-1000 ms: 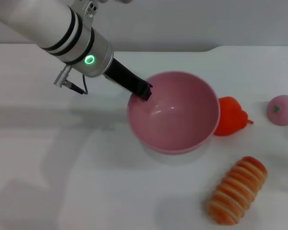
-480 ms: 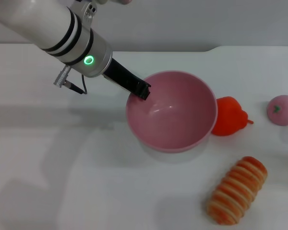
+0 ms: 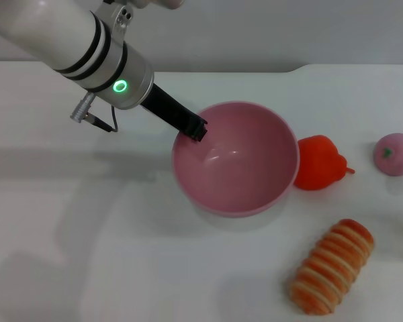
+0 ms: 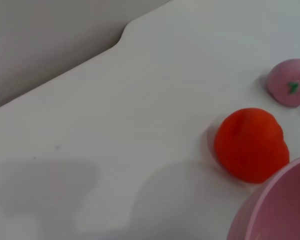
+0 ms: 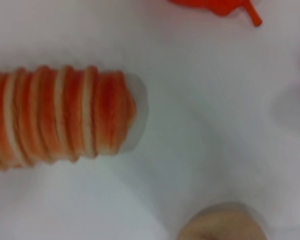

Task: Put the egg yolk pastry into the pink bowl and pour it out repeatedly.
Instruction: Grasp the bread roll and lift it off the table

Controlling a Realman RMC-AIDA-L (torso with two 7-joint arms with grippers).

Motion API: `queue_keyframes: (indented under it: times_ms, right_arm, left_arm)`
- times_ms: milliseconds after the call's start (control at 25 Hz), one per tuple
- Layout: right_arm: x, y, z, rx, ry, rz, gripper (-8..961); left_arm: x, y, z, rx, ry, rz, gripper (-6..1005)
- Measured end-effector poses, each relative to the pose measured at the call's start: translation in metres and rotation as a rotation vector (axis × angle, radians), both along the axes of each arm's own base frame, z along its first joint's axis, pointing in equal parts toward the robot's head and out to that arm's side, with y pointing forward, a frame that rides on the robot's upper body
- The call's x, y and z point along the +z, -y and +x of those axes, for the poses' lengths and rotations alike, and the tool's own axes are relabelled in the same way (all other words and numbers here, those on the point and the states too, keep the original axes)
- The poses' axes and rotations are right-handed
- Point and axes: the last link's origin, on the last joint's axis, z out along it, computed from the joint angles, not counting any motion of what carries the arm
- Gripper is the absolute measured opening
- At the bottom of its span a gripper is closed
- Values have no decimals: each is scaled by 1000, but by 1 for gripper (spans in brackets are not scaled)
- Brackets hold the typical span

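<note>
The pink bowl [image 3: 245, 168] is held above the white table, and nothing shows inside it. My left gripper [image 3: 196, 127] is shut on the bowl's far-left rim, with a black finger reaching over the edge. A part of the bowl's rim also shows in the left wrist view [image 4: 275, 210]. The egg yolk pastry [image 5: 222, 224], a pale beige lump, shows only at the edge of the right wrist view, near the striped bread roll [image 5: 60, 117]. It is out of the head view. My right gripper is not in view.
An orange-red fruit [image 3: 319, 163] lies just right of the bowl. A pink round fruit [image 3: 394, 153] lies at the far right. The striped bread roll [image 3: 330, 267] lies at the front right. The table's back edge [image 3: 302, 67] runs behind the bowl.
My left gripper and the pink bowl have shifted a little to the left and nearer, away from the orange-red fruit. The other things have not moved.
</note>
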Motion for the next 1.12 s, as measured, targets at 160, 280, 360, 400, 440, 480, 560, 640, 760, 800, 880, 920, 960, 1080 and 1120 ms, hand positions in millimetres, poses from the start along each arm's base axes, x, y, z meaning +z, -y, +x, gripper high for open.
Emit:
queue_keyframes:
  times_ms: [160,280,360,400,440,480,560,640,760,800,880,920,960,1080,1120]
  right_arm:
    - [-1,0,-7,-35,-32,27,351]
    - [-5,0,-7,-53,-50,17,332]
    - [-5,0,-7,-50,-52,11,324]
    - [-5,0,-8,-47,-52,8,320]
    - [-3,0,-9,-40,-51,7,315]
    - [-2,0,-9,-37,-50,5,311]
    - [0,0,-10,-33,-48,0,303]
    - [2,1,-10,-30,-48,-10,294]
    - [2,3,-11,-24,-49,-28,273]
    - [4,2,-12,-19,-49,-26,266]
    - [10,0,-17,-1,-53,-3,252]
    - [15,-2,-22,16,-63,22,243]
    - [22,-4,-29,40,-78,55,233]
    - [44,-11,-56,140,-153,155,205]
    - [51,-13,-66,177,-178,179,192]
  left_arm:
    - [1,0,0,-3,-2,-2,35]
    - [0,1,-2,-22,-17,-14,35]
    - [-1,2,-4,-20,-17,-15,35]
    - [-1,2,-4,-20,-16,-14,35]
    - [-2,2,-4,-19,-13,-14,35]
    - [-2,2,-3,-20,-8,-12,35]
    - [-2,2,-3,-19,-2,-7,35]
    - [-2,2,-2,-20,1,-4,35]
    - [-2,1,-2,-18,5,0,35]
    - [-3,1,-3,-17,7,0,35]
    - [-3,1,-3,-15,9,2,35]
    - [-4,1,-3,-14,10,4,35]
    - [-4,1,-3,-14,10,4,35]
    - [-5,1,-3,-17,11,8,35]
    - [-5,1,-3,-18,11,7,35]
